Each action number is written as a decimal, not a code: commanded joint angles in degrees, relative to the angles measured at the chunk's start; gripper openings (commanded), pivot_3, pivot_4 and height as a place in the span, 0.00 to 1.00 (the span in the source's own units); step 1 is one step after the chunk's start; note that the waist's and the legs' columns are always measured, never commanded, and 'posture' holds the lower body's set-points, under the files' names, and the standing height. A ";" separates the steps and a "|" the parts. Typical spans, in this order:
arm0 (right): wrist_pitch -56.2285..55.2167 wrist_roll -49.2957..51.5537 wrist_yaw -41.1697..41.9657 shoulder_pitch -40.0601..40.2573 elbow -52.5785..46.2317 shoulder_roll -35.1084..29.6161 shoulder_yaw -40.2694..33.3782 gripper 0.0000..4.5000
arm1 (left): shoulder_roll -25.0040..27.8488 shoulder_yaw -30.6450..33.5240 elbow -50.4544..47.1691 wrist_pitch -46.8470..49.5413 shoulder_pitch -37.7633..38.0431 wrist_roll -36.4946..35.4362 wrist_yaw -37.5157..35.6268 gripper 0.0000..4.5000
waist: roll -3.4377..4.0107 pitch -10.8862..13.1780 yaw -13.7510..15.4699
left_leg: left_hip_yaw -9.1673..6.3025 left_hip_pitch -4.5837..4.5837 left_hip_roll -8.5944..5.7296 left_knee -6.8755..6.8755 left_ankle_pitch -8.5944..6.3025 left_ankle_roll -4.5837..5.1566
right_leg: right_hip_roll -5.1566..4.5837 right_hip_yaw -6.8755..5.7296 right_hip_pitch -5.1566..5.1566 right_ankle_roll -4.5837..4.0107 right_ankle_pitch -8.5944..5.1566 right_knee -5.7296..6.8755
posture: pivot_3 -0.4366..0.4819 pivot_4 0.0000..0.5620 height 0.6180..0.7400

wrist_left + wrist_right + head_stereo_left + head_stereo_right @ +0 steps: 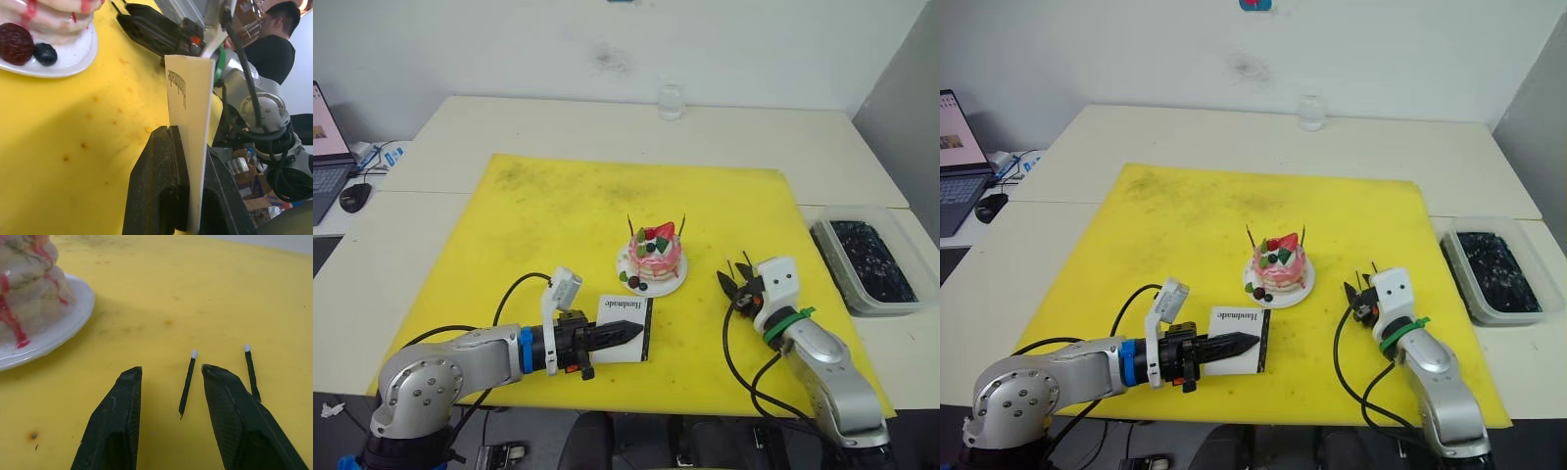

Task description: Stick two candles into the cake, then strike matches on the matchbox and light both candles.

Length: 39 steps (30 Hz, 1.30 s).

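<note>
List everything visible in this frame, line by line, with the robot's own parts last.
Round pink cake: one, cream and strawberry topped, on a small white plate, mat centre.
Thin dark candles: two, standing in the cake.
Flat white matchbox: one, in front of the cake.
Matches: two, dark sticks with pale tips, lying on the mat at the right tool.
Yellow mat: one, over white tables.
Clear glass: one, far table edge.
Clear plastic container: one, dark contents, right.
Laptop and black mouse: far left.
Person: one, black shirt, background.
Left tool: clamped on the matchbox.
Right tool: open, over the matches.
</note>
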 commanded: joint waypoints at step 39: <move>6.72 5.88 0.94 2.74 -8.42 1.13 -1.59 0.01 | 1.16 -3.89 3.72 -3.61 -2.32 -0.01 -1.67 0.00 | -0.06 -0.18 0.01 | 0.03 0.11 0.01 0.31 0.01 0.02 | 0.07 0.06 0.03 -0.03 -0.01 0.51 | 0.48 0.27 1.00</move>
